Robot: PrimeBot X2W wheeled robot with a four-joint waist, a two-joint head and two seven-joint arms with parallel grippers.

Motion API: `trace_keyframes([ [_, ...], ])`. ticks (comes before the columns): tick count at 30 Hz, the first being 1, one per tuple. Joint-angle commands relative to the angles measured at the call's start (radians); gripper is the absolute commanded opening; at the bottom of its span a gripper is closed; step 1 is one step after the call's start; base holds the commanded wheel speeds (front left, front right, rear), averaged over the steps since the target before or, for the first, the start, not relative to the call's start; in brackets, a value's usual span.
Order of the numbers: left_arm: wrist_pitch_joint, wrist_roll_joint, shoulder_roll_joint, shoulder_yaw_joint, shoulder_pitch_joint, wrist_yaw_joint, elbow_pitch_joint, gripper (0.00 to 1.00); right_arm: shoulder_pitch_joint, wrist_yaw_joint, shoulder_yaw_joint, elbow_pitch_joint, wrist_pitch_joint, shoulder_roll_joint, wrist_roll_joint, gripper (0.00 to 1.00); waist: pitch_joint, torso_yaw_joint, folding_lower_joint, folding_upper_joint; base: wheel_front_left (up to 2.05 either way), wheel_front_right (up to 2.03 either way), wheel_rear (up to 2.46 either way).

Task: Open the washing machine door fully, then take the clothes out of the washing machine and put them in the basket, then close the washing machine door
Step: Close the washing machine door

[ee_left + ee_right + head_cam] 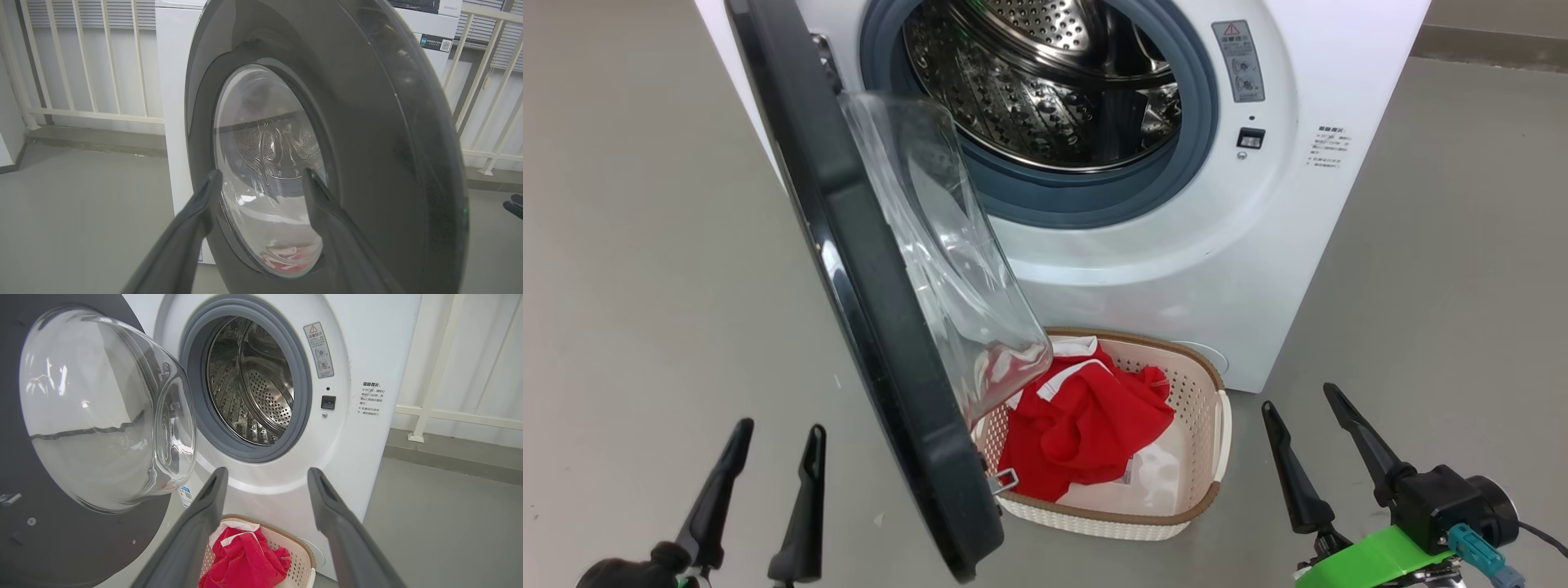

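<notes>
The white washing machine (1241, 269) stands ahead with its steel drum (1045, 82) bare inside. Its black-rimmed door (882, 343) swings out towards me, the clear glass bowl (947, 245) facing the opening. Red clothes with white trim (1086, 425) lie in the cream basket (1201, 408) on the floor below the opening. My left gripper (778, 445) is open, low on the outer side of the door; its wrist view faces the door (388, 134). My right gripper (1307, 404) is open and holds nothing, right of the basket (300, 555), pointing at the machine (367, 355).
Grey floor (645, 245) spreads on both sides of the machine. A white railing (81, 61) and wall run behind it. A grey rubber ring (302, 400) lines the opening. The latch tab (1005, 480) sticks out from the door's inner edge near the basket.
</notes>
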Motion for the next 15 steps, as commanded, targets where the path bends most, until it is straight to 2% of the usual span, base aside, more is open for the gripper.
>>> trace_keyframes([
  [1,-0.014,0.014,0.015,0.036,-0.010,0.012,-0.032,1.00,-0.035,0.006,0.024,-0.025,-0.006,-0.008,0.002,1.00,0.001,-0.001,0.0000,0.0000,0.00,0.00,0.00],
  [15,-0.017,0.003,-0.006,0.023,0.006,0.018,-0.036,1.00,-0.039,0.006,0.021,-0.028,-0.006,-0.008,0.002,1.00,0.009,-0.003,0.0000,0.0000,0.00,0.00,0.00],
])
